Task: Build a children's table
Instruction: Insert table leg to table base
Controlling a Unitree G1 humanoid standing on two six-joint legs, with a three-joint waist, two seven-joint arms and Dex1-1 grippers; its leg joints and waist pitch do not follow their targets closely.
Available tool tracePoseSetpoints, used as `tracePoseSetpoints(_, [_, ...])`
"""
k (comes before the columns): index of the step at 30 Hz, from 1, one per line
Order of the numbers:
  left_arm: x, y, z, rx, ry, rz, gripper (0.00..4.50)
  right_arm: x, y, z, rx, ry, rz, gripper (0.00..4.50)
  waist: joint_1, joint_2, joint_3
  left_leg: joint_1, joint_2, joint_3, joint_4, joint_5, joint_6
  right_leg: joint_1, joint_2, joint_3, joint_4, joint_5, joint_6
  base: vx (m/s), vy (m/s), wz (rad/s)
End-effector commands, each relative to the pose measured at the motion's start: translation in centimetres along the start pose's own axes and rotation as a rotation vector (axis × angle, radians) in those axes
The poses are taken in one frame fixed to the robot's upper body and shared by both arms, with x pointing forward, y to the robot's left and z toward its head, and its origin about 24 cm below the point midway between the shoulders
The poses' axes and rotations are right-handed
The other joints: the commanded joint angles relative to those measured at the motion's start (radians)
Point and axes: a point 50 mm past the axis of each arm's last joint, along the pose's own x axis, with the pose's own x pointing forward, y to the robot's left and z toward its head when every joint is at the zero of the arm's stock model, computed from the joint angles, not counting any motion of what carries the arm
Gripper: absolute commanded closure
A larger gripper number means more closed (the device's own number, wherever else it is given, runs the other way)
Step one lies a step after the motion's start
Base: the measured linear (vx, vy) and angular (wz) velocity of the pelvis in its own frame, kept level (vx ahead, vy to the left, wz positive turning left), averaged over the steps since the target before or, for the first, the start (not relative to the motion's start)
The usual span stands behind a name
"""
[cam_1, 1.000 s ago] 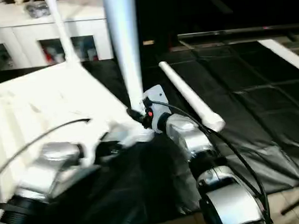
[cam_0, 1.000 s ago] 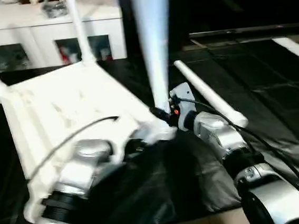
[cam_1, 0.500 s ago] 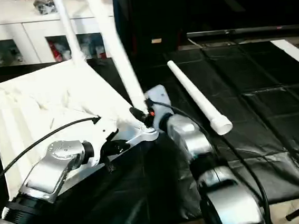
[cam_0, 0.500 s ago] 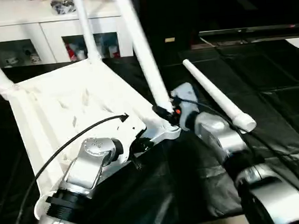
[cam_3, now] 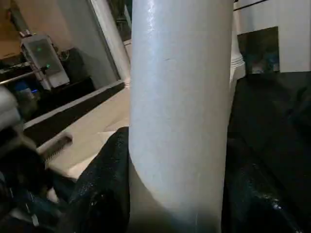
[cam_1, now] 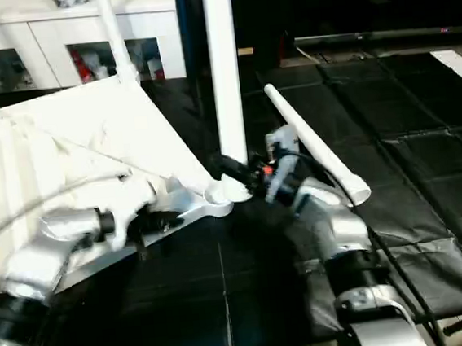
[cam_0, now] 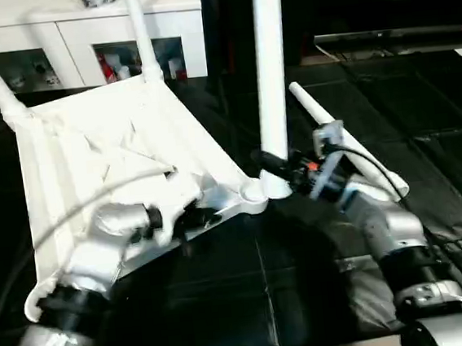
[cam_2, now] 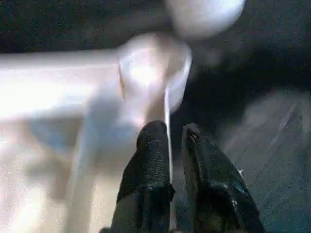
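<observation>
- The children's table (cam_0: 90, 154) lay upside down on the black floor mat (cam_0: 421, 106), ribbed underside up, probably so the corner sockets faced up to take the legs.
- Two legs stood in the far corners; a third leg (cam_0: 270, 71) was held upright just right of the empty near corner socket (cam_0: 253, 194).
- The right claw (cam_1: 235, 172) was clamped round that leg just above its lower end, its forearm reaching in low from the right, seemingly to seat it.
- The left claw (cam_2: 167, 145) had its fingers nearly together astride the thin rim beside that socket, likely steadying the top.
- A fourth leg (cam_0: 347, 141) lay loose on the mat just behind the right arm.
</observation>
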Motion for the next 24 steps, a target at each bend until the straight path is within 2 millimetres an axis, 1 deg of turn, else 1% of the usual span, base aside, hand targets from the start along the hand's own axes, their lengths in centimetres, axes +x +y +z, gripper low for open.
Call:
tracePoseSetpoints(1, [-0.7, 0.3, 1.7, 0.019, -0.078, -0.025, 3.61, -0.1, 0.3, 0.9, -0.015, -0.016, 0.021, 2.59, 0.007, 0.008, -0.069, 0.019, 0.054, -0.015, -0.064, -0.160, 0.054, 0.069, -0.089, 0.068, -0.059, -0.130, -0.217, 0.000, 0.000, 0.00])
tracePoseSetpoints(2, [-1.1, 0.5, 2.4, -0.002, -0.120, -0.029, 3.55, -0.1, 0.4, 1.0, -0.019, -0.014, 0.024, 2.59, 0.006, 0.008, -0.065, 0.023, 0.055, -0.015, -0.067, -0.191, 0.035, 0.066, -0.088, 0.068, -0.063, -0.176, -0.206, 0.000, 0.000, 0.00])
tracePoseSetpoints(3, [-1.4, 0.9, 3.2, -0.032, -0.173, -0.022, 3.55, -0.1, 0.6, 1.1, -0.029, -0.011, 0.027, 2.59, 0.009, 0.008, -0.064, 0.026, 0.053, -0.014, -0.067, -0.215, 0.020, 0.064, -0.089, 0.069, -0.068, -0.216, -0.196, 0.000, 0.000, 0.00])
tracePoseSetpoints(4, [-1.8, 1.5, 4.4, -0.062, -0.233, 0.002, 3.55, -0.1, 0.8, 1.2, -0.038, -0.008, 0.024, 2.59, 0.007, 0.006, -0.061, 0.027, 0.052, -0.013, -0.068, -0.229, 0.014, 0.062, -0.088, 0.069, -0.070, -0.239, -0.191, 0.000, 0.000, 0.00])
tracePoseSetpoints(5, [-1.9, 2.1, 5.0, -0.073, -0.254, 0.045, 3.53, 0.0, 1.0, 1.3, -0.035, -0.010, 0.018, 2.59, 0.010, 0.006, -0.062, 0.030, 0.050, -0.015, -0.067, -0.244, 0.005, 0.062, -0.090, 0.069, -0.075, -0.280, -0.178, 0.000, 0.000, 0.00])
tracePoseSetpoints(6, [-1.9, 2.5, 5.4, -0.080, -0.265, 0.074, 3.53, 0.1, 1.0, 1.3, -0.032, -0.012, 0.015, 2.59, 0.009, 0.006, -0.060, 0.030, 0.050, -0.014, -0.068, -0.250, 0.004, 0.060, -0.089, 0.069, -0.079, -0.296, -0.170, 0.000, 0.000, 0.00])
tracePoseSetpoints(7, [-1.8, 3.3, 6.0, -0.102, -0.275, 0.143, 3.53, 0.2, 1.1, 1.3, -0.050, -0.013, 0.003, 2.59, 0.011, 0.005, -0.060, 0.029, 0.049, -0.017, -0.068, -0.250, 0.000, 0.063, -0.090, 0.069, -0.081, -0.317, -0.156, 0.000, 0.000, 0.00])
tracePoseSetpoints(8, [-1.8, 3.8, 6.4, -0.119, -0.281, 0.190, 3.53, 0.3, 1.2, 1.3, -0.063, -0.014, -0.005, 2.59, 0.012, 0.009, -0.060, 0.029, 0.049, -0.016, -0.068, -0.251, -0.002, 0.061, -0.088, 0.069, -0.081, -0.321, -0.149, 0.000, 0.000, 0.00])
tracePoseSetpoints(9, [-1.6, 4.4, 6.7, -0.122, -0.276, 0.244, 3.53, 0.4, 1.3, 1.3, -0.074, -0.025, -0.011, 2.59, 0.016, 0.005, -0.060, 0.032, 0.047, -0.017, -0.068, -0.258, -0.005, 0.059, -0.088, 0.067, -0.087, -0.342, -0.131, 0.000, 0.000, 0.00])
tracePoseSetpoints(10, [-1.3, 5.1, 7.2, -0.128, -0.262, 0.312, 3.53, 0.4, 1.5, 1.2, -0.078, -0.009, -0.006, 2.59, 0.016, 0.006, -0.060, 0.030, 0.047, -0.018, -0.068, -0.258, -0.006, 0.061, -0.090, 0.067, -0.086, -0.348, -0.127, 0.000, 0.000, 0.00])
tracePoseSetpoints(11, [-1.0, 5.5, 7.4, -0.128, -0.251, 0.351, 3.53, 0.5, 1.6, 1.1, -0.078, 0.005, 0.000, 2.59, 0.016, 0.006, -0.057, 0.033, 0.045, -0.018, -0.068, -0.269, -0.005, 0.058, -0.083, 0.065, -0.093, -0.377, -0.104, 0.000, 0.000, 0.00])
tracePoseSetpoints(12, [-0.8, 5.8, 7.8, -0.124, -0.249, 0.384, 3.53, 0.6, 1.8, 1.0, -0.078, 0.020, 0.003, 2.59, 0.018, 0.004, -0.059, 0.034, 0.045, -0.020, -0.068, -0.268, -0.005, 0.060, -0.086, 0.066, -0.093, -0.381, -0.097, 0.000, 0.000, 0.00])
tracePoseSetpoints(13, [-0.3, 6.0, 8.3, -0.118, -0.258, 0.403, 3.53, 0.6, 1.9, 0.9, -0.082, 0.035, 0.003, 2.59, 0.018, 0.003, -0.063, 0.025, 0.046, -0.022, -0.069, -0.240, -0.003, 0.069, -0.089, 0.066, -0.089, -0.360, -0.089, 0.000, 0.000, 0.00])
tracePoseSetpoints(14, [0.2, 5.9, 9.0, -0.117, -0.274, 0.397, 3.53, 0.7, 2.0, 0.8, -0.090, 0.045, 0.006, 2.59, 0.020, 0.003, -0.064, 0.028, 0.047, -0.021, -0.067, -0.223, 0.002, 0.065, -0.087, 0.066, -0.089, -0.333, -0.090, 0.000, 0.000, 0.00])
tracePoseSetpoints(15, [0.5, 5.9, 9.4, -0.113, -0.283, 0.391, 3.53, 0.7, 2.0, 0.8, -0.093, 0.048, 0.006, 2.59, 0.021, 0.002, -0.069, 0.024, 0.048, -0.022, -0.065, -0.195, 0.005, 0.070, -0.089, 0.066, -0.081, -0.283, -0.105, 0.000, 0.000, 0.00])
tracePoseSetpoints(16, [1.7, 5.4, 11.1, -0.095, -0.326, 0.355, 3.53, 0.7, 2.1, 0.6, -0.104, 0.065, 0.002, 2.59, 0.025, 0.004, -0.073, 0.026, 0.048, -0.019, -0.061, -0.168, 0.011, 0.067, -0.088, 0.067, -0.077, -0.226, -0.122, 0.000, 0.000, 0.00])
tracePoseSetpoints(17, [1.7, 5.4, 11.1, -0.095, -0.326, 0.355, 3.53, 0.7, 2.1, 0.6, -0.104, 0.065, 0.002, 2.59, 0.026, 0.004, -0.074, 0.027, 0.051, -0.019, -0.060, -0.158, 0.014, 0.066, -0.088, 0.068, -0.073, -0.195, -0.138, 0.000, 0.000, 0.00])
tracePoseSetpoints(18, [2.9, 4.5, 13.2, -0.061, -0.380, 0.293, 3.53, 0.7, 2.1, 0.4, -0.126, 0.083, -0.009, 2.59, 0.026, 0.003, -0.076, 0.023, 0.051, -0.020, -0.059, -0.143, 0.019, 0.069, -0.089, 0.067, -0.068, -0.163, -0.152, 0.000, 0.000, 0.00])
tracePoseSetpoints(19, [3.2, 4.1, 14.1, -0.049, -0.411, 0.263, 3.53, 0.6, 2.0, 0.4, -0.128, 0.087, -0.018, 2.59, 0.031, 0.005, -0.081, 0.021, 0.051, -0.019, -0.053, -0.107, 0.029, 0.071, -0.090, 0.067, -0.059, -0.093, -0.174, 0.000, 0.000, 0.00])
tracePoseSetpoints(20, [3.4, 3.6, 14.8, -0.037, -0.444, 0.225, 3.53, 0.6, 2.0, 0.3, -0.129, 0.091, -0.023, 2.59, 0.032, 0.003, -0.082, 0.018, 0.051, -0.019, -0.051, -0.086, 0.037, 0.073, -0.090, 0.067, -0.053, -0.052, -0.187, 0.000, 0.000, 0.00])
tracePoseSetpoints(21, [3.6, 2.9, 15.6, -0.014, -0.481, 0.177, 3.53, 0.6, 1.9, 0.3, -0.138, 0.097, -0.030, 2.59, 0.035, 0.002, -0.082, 0.014, 0.050, -0.019, -0.047, -0.052, 0.063, 0.075, -0.090, 0.066, -0.045, 0.025, -0.214, 0.000, 0.000, 0.00])
tracePoseSetpoints(22, [3.6, 2.9, 15.6, -0.014, -0.481, 0.177, 3.53, 0.6, 1.9, 0.3, -0.138, 0.097, -0.030, 2.59, 0.036, 0.001, -0.081, 0.013, 0.049, -0.019, -0.046, -0.051, 0.069, 0.077, -0.092, 0.066, -0.044, 0.033, -0.221, 0.000, 0.000, 0.00])
tracePoseSetpoints(23, [3.8, 1.8, 16.4, 0.023, -0.528, 0.106, 3.53, 0.5, 1.8, 0.2, -0.147, 0.107, -0.036, 2.59, 0.036, 0.001, -0.081, 0.011, 0.048, -0.018, -0.045, -0.051, 0.077, 0.081, -0.093, 0.065, -0.044, 0.035, -0.226, 0.000, 0.000, 0.00])
tracePoseSetpoints(24, [3.9, 1.1, 16.6, 0.039, -0.537, 0.061, 3.53, 0.5, 1.8, 0.2, -0.147, 0.109, -0.038, 2.59, 0.036, 0.000, -0.081, 0.012, 0.048, -0.017, -0.046, -0.055, 0.082, 0.081, -0.093, 0.065, -0.045, 0.029, -0.230, 0.000, 0.000, 0.00])
